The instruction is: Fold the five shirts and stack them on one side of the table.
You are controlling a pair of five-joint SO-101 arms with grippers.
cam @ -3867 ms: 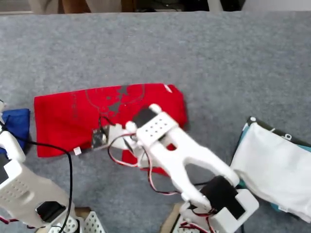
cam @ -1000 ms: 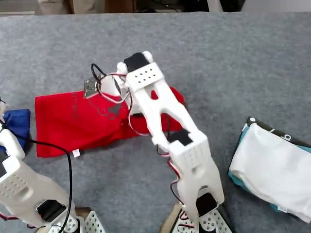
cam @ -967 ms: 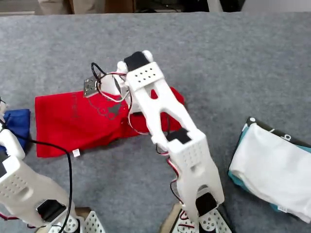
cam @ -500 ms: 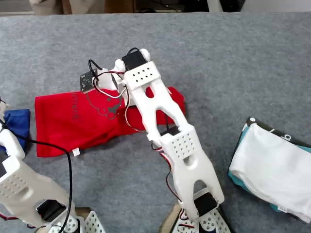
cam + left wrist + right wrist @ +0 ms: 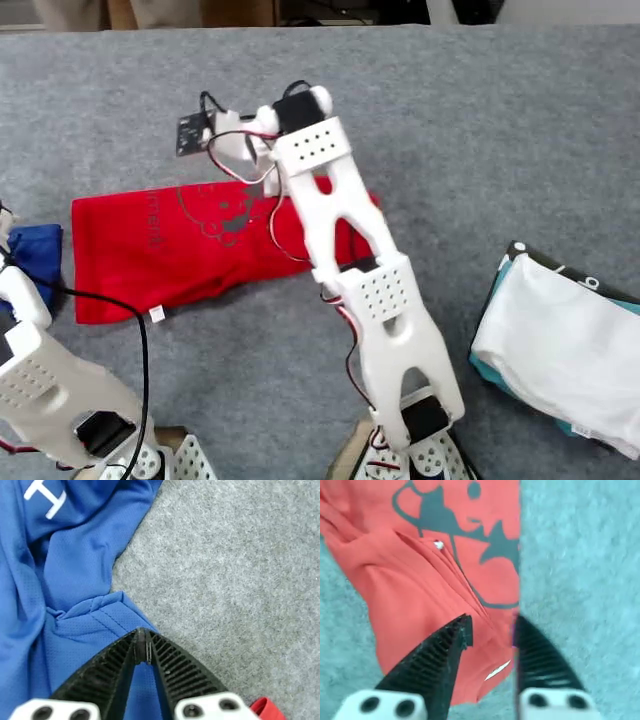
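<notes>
Now, left claw: I see its ribbed black jaws closed tip to tip. It sits just over a blue shirt, and I cannot tell whether any cloth is pinched.
Blue shirt: fine mesh knit, rumpled, with a stitched hem. It lies at the left edge of the table.
Table: grey, felt-like and fuzzy.
White shirt: a smooth folded slab on the right side, set at a slant on top of a teal shirt.
Red shirt: I read soft knit with a dark grey print. It is folded into a long flat band mid-table, with its long axis running left to right.
Right claw: jaws well apart and holding nothing, over the red shirt's far edge where cloth meets felt.
</notes>
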